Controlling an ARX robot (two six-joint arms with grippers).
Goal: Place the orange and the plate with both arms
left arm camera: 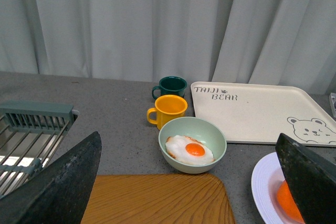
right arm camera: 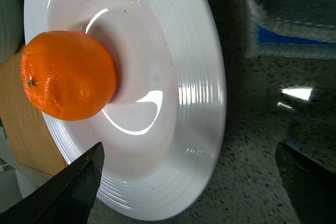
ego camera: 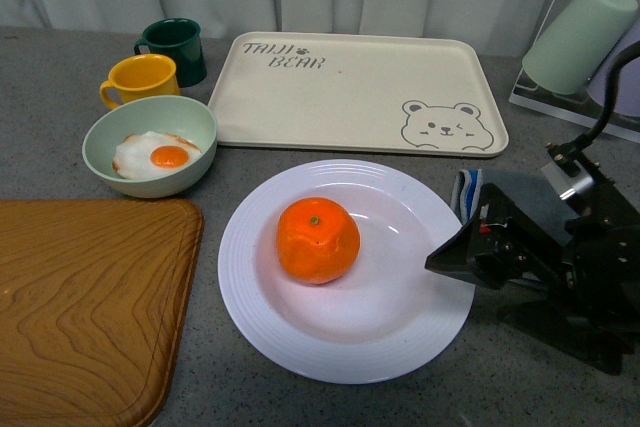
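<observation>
Board (ego camera: 90, 297) x1 front-left; plate (ego camera: 400, 332) x1 beside it on table (ego camera: 300, 405), orange (ego camera: 317, 239) x1 sitting in plate.
Behind: yellow mug (ego camera: 145, 77) and green mug (ego camera: 178, 47) (2 total), bowl (ego camera: 150, 182) x1 with egg (ego camera: 155, 156) x1, tray (ego camera: 360, 92) x1. Right pincer (right arm camera: 189, 150) wide open, empty, at plate's right rim. Left pincer (left arm camera: 188, 137) wide open, empty.

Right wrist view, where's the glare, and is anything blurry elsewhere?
Right wrist view: curved glare streaks on the plate, orange sharp, cloth soft. Front view: small highlights on the plate, even light. Left wrist view: no glare, green bowl sharp.
</observation>
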